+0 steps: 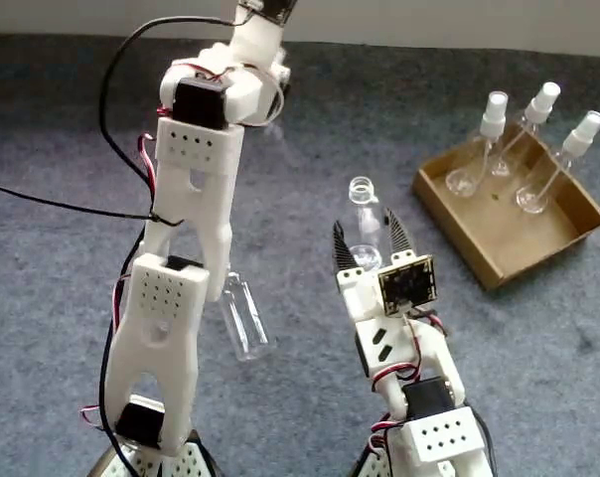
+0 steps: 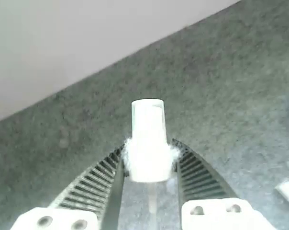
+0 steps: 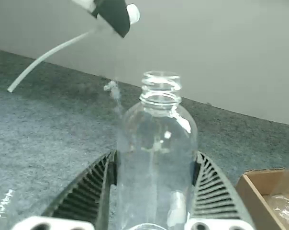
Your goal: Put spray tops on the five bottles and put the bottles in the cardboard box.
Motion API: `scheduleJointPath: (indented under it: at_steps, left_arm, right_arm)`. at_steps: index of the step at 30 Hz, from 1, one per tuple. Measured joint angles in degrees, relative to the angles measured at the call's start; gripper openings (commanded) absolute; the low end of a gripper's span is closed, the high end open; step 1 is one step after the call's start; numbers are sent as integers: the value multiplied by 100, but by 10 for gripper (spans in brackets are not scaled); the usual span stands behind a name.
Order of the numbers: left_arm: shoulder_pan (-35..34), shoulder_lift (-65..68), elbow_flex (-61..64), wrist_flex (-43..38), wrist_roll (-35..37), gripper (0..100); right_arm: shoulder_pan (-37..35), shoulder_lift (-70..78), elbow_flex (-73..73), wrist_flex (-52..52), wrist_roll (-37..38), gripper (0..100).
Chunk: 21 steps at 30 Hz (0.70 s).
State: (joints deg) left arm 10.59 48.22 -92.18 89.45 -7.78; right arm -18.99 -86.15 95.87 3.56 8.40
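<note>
Looking down over the grey desk [image 1: 538, 378], with both arms standing side by side upon it. Stretching the left arm far toward the back edge and cropping its tool at the top of the high view. Closing the left tool [image 2: 149, 146] narrowly around a white spray top [image 2: 148, 127], letting the thin dip tube [image 3: 49, 55] trail free, probably for threading into a neck. Siting the cardboard box [image 1: 454, 238] at the right of the desk, well apart from both arms, and housing three capped bottles [image 1: 484, 149] leaning side by side inside it. Clamping the right tool [image 1: 368, 229] on the body of an open bottle [image 1: 363, 199], neck pointing away from the wrist and left bare. Presumably presenting that mouth to the spray top, held above and beyond it and not touching. Resting a fifth bottle [image 1: 245, 316] flat on the desk just beside the left arm, with its neck end hidden behind the arm and no telling whether capped. Catching a small white piece [image 2: 288, 191] at the edge of the left wrist view, cut off and not identifiable.
</note>
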Motion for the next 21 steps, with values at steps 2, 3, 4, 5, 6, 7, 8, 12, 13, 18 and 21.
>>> scheduleJointPath:
  at_steps: [2,3,4,5,6,7,8,12,13,18,21]
  left_arm:
    - [97,-316,0,18,0,6]
    - [132,-475,0,26,0,6]
    - [167,-642,0,26,0,6]
    - [211,-818,0,26,0,6]
    - [264,-1002,0,26,0,6]
    - [316,-1196,0,26,0,6]
    - [387,-1398,0,26,0,6]
    - [782,-2233,-79,26,0,6]
    - [905,-2426,-105,26,0,6]
    - [1451,-3174,-149,237,-9,6]
    - [1705,-3455,-176,563,-9,6]
  right_arm:
    - [-26,0,0,0,0,102]
    - [-123,0,0,0,0,102]
    - [-246,0,0,0,0,102]
    - [-369,0,0,0,0,102]
    - [-440,0,0,0,0,102]
    - [-475,0,0,0,0,102]
    - [-510,0,0,0,0,102]
    - [-536,0,0,0,0,102]
    - [-536,0,0,0,0,102]
    - [-554,0,0,0,0,102]
    - [-554,0,0,0,0,102]
